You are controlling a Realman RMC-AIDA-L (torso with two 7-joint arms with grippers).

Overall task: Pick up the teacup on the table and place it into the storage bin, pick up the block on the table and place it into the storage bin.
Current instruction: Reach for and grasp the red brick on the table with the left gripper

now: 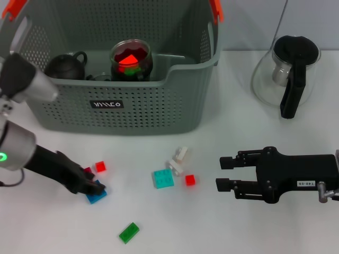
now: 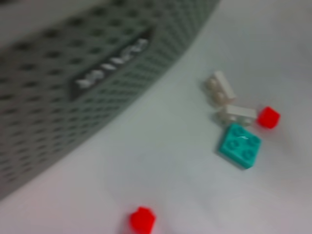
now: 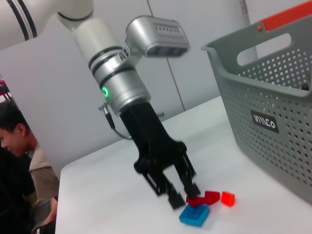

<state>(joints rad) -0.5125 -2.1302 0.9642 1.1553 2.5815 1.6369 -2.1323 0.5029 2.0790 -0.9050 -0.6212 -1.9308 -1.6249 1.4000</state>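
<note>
The grey-green storage bin [image 1: 122, 106] stands at the back left; its labelled wall also shows in the left wrist view [image 2: 97, 73] and the right wrist view [image 3: 273, 122]. Inside it stand a glass cup [image 1: 131, 59] holding red and green pieces and a black handled cup [image 1: 66, 66]. No teacup shows on the table. My left gripper [image 1: 90, 186] is down at the table, open, its fingertips [image 3: 175, 201] right above a blue block [image 1: 97, 195], which also shows in the right wrist view [image 3: 195, 215]. My right gripper [image 1: 225, 172] is open and empty at the right.
Two red blocks [image 1: 100, 166] lie beside the left gripper. A teal block [image 1: 163, 179], white pieces [image 1: 179, 159] and a red block [image 1: 190, 180] lie mid-table, a green block [image 1: 128, 233] nearer the front. A glass teapot [image 1: 288, 74] stands back right.
</note>
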